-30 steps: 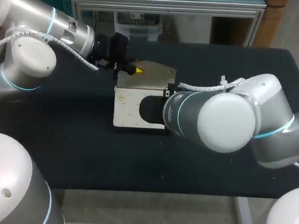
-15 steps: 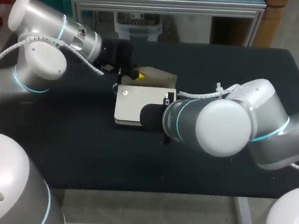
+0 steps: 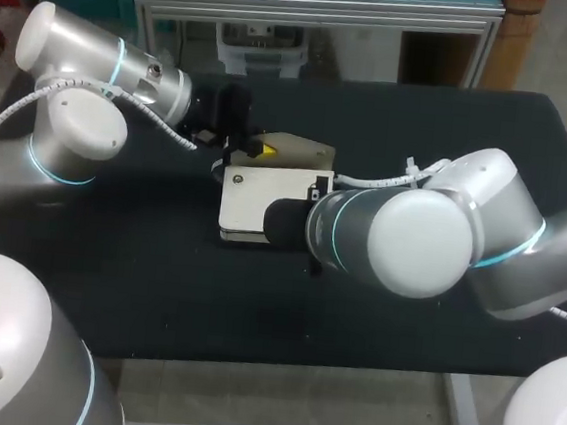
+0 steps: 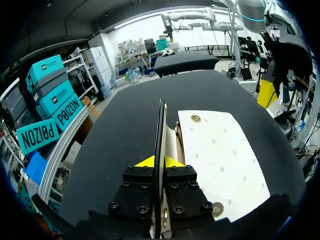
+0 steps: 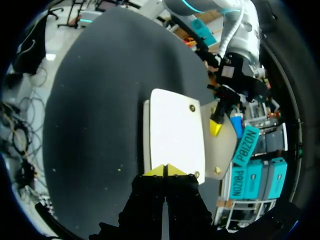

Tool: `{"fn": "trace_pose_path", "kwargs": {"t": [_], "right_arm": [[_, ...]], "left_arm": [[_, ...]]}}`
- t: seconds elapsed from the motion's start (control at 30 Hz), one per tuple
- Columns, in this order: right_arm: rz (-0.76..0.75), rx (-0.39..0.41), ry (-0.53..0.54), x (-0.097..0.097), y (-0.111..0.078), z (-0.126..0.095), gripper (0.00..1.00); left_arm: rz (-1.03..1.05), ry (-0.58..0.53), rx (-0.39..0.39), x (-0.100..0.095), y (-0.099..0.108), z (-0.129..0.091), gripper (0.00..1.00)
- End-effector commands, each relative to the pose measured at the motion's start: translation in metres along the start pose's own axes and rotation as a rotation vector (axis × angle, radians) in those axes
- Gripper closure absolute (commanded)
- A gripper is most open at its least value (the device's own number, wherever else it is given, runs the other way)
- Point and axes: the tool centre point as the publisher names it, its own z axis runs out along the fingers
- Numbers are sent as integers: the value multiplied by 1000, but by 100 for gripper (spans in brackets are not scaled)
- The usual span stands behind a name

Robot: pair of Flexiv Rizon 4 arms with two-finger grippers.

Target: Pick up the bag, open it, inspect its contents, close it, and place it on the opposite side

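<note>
A cream bag with brass snaps lies mid-table. Its tan flap stands open toward the far side. My left gripper is shut on that flap; in the left wrist view the flap runs edge-on between the yellow tips of my left gripper, with the bag's cream panel beside it. My right gripper is shut on the near edge of the cream panel, and my left gripper shows ahead on the flap. In the head view my right arm hides its own fingers.
The black table stretches out around the bag on every side. My right arm's big elbow hangs over the table just right of the bag.
My left arm has swung a little to the right, and the bag's cream panel has shifted slightly and looks shorter. Both grips hold as before.
</note>
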Motion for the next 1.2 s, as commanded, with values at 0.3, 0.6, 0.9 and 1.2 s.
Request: {"fn": "trace_pose_path", "kwargs": {"t": [0.3,0.6,0.9,1.2], "right_arm": [[-63,14,-160,32,-25,24,81],[-96,30,-228,33,-28,31,60],[-111,58,-257,26,-27,47,70],[-104,56,-262,18,-30,64,64]], "left_arm": [[66,12,-3,0,6,7,100],[59,33,-21,-2,11,13,100],[55,79,-23,0,15,21,100],[23,115,-16,2,19,27,100]]}}
